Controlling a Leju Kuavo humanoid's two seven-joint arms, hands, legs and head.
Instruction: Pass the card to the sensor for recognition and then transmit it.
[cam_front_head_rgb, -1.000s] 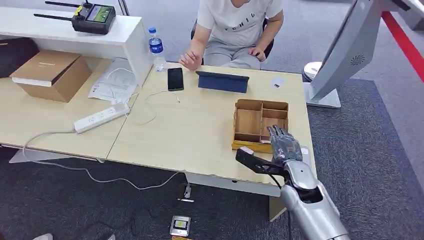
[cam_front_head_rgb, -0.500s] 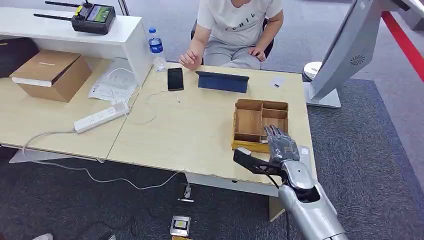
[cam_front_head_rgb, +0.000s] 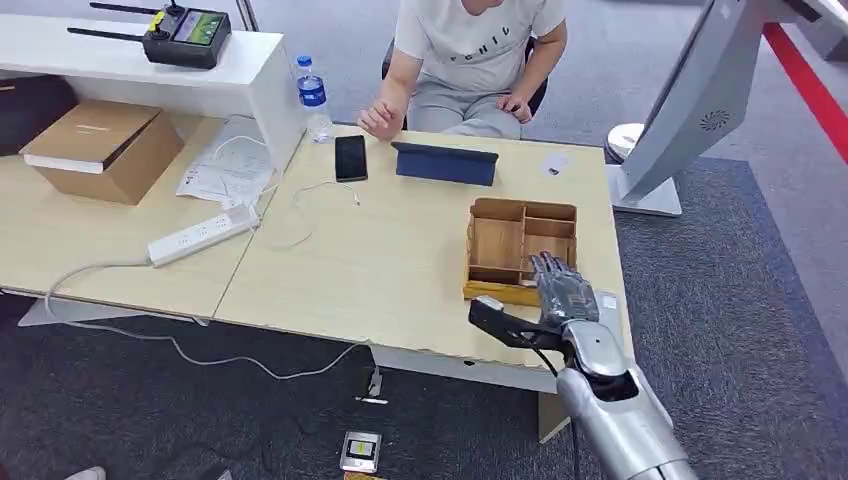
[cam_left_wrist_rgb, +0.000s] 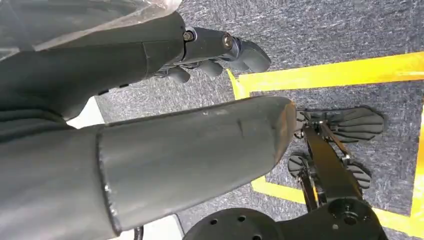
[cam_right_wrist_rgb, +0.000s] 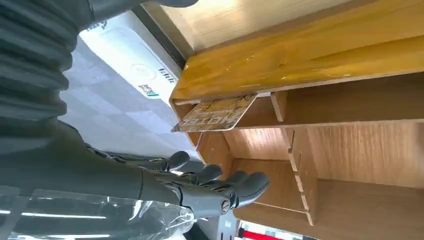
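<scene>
Wooden divided box (cam_front_head_rgb: 522, 249) on table (cam_front_head_rgb: 400, 270), card (cam_right_wrist_rgb: 217, 114) leaning in one compartment, right hand (cam_front_head_rgb: 563, 292) above near corner, fingers apart, empty, left hand (cam_left_wrist_rgb: 210, 47) hanging over carpet, fingers loosely curled, empty.

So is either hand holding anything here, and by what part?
Nothing is held. The right hand hovers with fingers spread at the wooden organizer; the card lies untouched in a compartment. The left hand holds nothing.
</scene>
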